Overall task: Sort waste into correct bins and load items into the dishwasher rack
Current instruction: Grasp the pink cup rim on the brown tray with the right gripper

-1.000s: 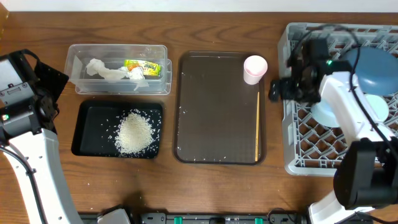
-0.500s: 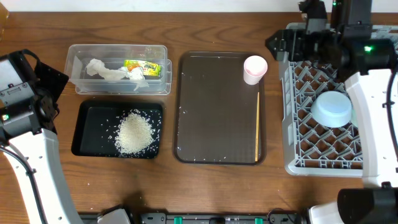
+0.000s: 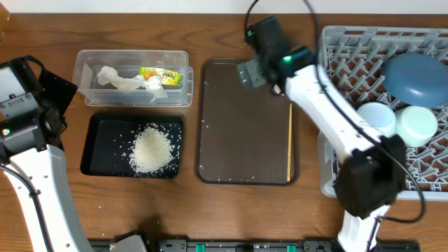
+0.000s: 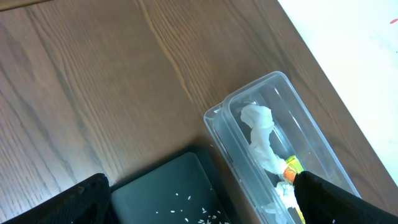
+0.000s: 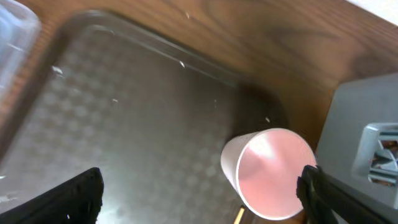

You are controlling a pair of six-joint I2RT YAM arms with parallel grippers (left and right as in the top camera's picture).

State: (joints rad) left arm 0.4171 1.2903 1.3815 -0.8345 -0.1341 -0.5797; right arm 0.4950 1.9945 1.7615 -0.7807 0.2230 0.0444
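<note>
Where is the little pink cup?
In the right wrist view, the pink cup sits on the brown tray, in the corner nearest the grey rack on the right.

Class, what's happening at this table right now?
The right gripper hovers open over the small pink cup on the dark brown serving tray, near the thin wooden chopsticks. The dark blue plate, light blue bowl and mint green bowl sit in the grey lattice rack. Crumpled white tissue and a yellow-green wrapper lie in the clear plastic tub, white rice in the black tray. The left gripper is open and empty.
</note>
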